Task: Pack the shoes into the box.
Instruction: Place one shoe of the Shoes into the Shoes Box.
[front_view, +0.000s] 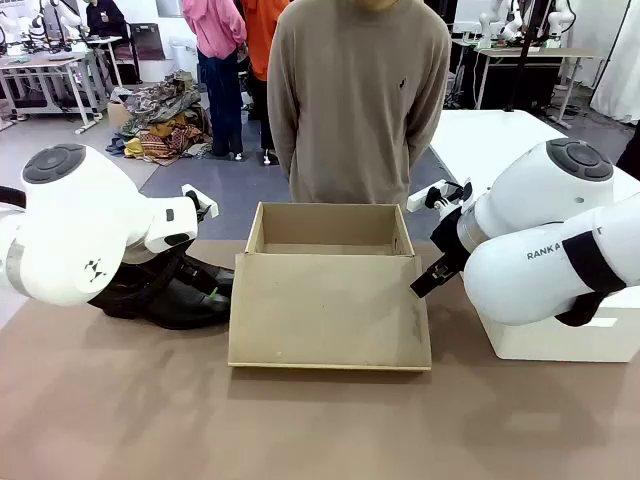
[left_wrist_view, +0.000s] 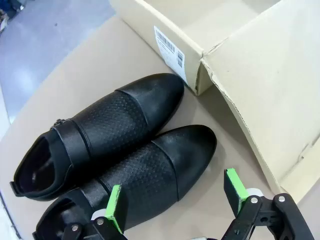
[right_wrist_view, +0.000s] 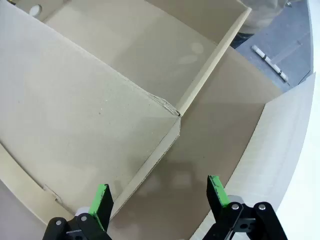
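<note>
Two glossy black leather dress shoes (left_wrist_view: 110, 125) lie side by side on the brown tabletop (front_view: 300, 420), toes toward the open plain brown cardboard shoebox (front_view: 330, 228), just off its left wall. Left gripper (left_wrist_view: 174, 192) over the nearer shoe, jaws spread wide, gripping nothing. Right gripper (right_wrist_view: 158, 190) above the box's right front corner, jaws likewise released, empty.

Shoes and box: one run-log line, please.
box: open, no shoe inside | shoes: side by side on table, beside box | left end effector: open over shoes | right end effector: open beside box
</note>
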